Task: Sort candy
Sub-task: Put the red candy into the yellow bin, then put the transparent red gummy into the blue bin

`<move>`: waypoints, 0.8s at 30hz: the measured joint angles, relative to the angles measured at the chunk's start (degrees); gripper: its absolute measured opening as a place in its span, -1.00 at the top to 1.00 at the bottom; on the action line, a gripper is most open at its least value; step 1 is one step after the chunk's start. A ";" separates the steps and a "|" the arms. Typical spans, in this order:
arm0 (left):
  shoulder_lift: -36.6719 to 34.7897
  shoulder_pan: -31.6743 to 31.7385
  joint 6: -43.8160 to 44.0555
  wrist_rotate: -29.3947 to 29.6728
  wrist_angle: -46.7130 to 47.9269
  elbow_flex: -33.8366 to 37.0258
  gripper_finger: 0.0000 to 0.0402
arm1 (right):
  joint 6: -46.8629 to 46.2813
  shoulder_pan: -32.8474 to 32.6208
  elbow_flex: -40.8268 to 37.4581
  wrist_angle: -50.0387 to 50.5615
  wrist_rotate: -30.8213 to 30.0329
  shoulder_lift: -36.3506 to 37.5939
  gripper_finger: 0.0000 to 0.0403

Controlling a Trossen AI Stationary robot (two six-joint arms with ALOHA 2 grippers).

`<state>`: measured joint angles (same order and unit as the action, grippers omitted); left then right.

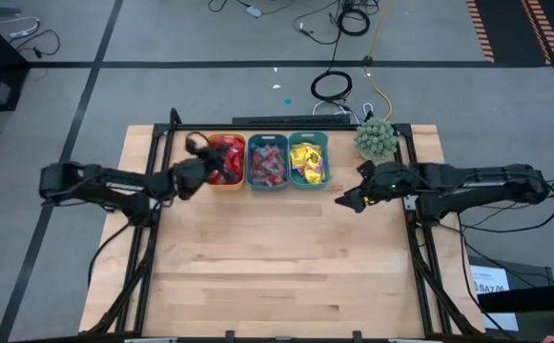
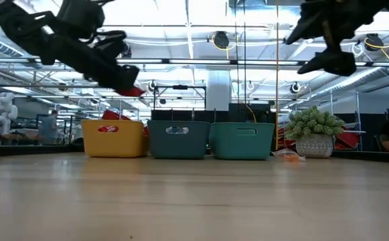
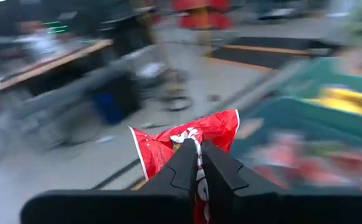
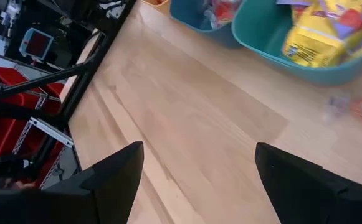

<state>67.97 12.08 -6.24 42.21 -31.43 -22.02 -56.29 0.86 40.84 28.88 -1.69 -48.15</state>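
Wooden table (image 1: 277, 257) carrying 3 bins (image 1: 267, 162) in a row, a potted plant (image 1: 376, 138) and stray candy (image 1: 337, 188) beside them.

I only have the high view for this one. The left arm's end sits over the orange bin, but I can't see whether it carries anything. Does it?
Observer: Yes. The left wrist view shows the left gripper shut on a red packet.
Operator: Is that packet down in the bin?
Observer: No. In the low view it hangs above the orange bin.
Operator: And the right arm?
Observer: The right gripper is open and empty above bare table, near the teal bin of yellow packets.
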 joint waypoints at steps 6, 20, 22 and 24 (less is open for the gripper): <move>-3.23 6.92 11.15 -0.05 4.89 1.72 0.64 | -1.14 0.00 0.00 -6.34 0.11 -5.18 -0.48; -3.13 12.23 11.80 -11.73 6.31 0.63 0.41 | -2.56 0.00 0.00 -8.23 0.23 -7.70 -0.48; -3.13 12.23 11.81 -12.03 6.07 0.27 0.41 | -1.71 0.00 0.00 -8.24 0.24 -7.66 -0.48; -3.15 12.23 11.81 -12.03 6.07 0.15 0.41 | -0.59 0.00 0.00 -7.97 0.26 -7.66 -0.48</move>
<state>64.82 24.32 5.57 30.17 -25.36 -21.87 -56.89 0.86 40.84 20.91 -1.44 -55.81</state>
